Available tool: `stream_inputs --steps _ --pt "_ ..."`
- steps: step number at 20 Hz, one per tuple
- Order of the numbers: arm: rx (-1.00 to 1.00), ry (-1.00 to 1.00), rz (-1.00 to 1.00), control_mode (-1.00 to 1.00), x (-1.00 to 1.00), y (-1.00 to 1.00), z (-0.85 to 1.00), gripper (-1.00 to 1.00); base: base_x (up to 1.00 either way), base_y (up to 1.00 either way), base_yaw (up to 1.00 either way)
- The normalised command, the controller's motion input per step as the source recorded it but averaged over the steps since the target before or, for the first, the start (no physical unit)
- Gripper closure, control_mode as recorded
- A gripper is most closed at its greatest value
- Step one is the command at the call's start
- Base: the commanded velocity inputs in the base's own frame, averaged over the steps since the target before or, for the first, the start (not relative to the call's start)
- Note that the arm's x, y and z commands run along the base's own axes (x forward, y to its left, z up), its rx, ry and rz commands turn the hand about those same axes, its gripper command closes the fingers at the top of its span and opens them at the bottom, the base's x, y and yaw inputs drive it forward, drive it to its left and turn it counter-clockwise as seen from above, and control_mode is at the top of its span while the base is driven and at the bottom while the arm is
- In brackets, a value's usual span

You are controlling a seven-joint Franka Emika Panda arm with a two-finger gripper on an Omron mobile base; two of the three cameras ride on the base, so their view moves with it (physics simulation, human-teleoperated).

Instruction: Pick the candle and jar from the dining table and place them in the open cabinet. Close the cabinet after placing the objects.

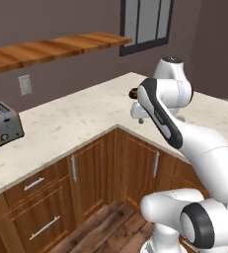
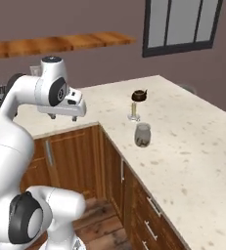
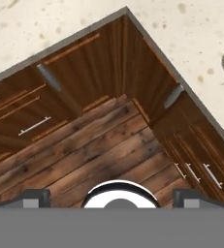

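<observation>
Currently my end effector (image 2: pixel 63 116) hangs wide and empty above the floor at the bench's inner corner, well short of the candle (image 2: pixel 133 110). I judge the reach comes first: carry it over the bench (image 2: pixel 183 146) and descend vertically. The candle stands upright, long axis vertical, just in front of the jar (image 2: pixel 139 95), so I would close low on its stem.

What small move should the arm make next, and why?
Probably reach forward and right toward the candle. The gripper is open and empty, hanging over the floor at the counter's inner corner, while the candle and the jar stand untouched on the table, near a glass.
</observation>
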Motion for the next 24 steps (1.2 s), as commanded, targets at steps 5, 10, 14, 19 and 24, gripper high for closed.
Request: stream_inputs --steps 5,10,14,19,24 --pt "0.00 0.00 0.00 1.00 0.00 0.00 0.00 -1.00 0.00 0.44 -0.51" --pt "0.00 0.00 0.00 1.00 0.00 0.00 0.00 -1.00 0.01 0.43 -0.50" --pt "0.00 0.00 0.00 1.00 0.00 0.00 0.00 -1.00 0.08 0.47 -0.49" --pt "0.00 0.00 0.00 1.00 0.00 0.00 0.00 -1.00 0.20 0.58 -0.43" --pt "0.00 0.00 0.00 1.00 0.00 0.00 0.00 -1.00 0.13 0.66 -0.41"
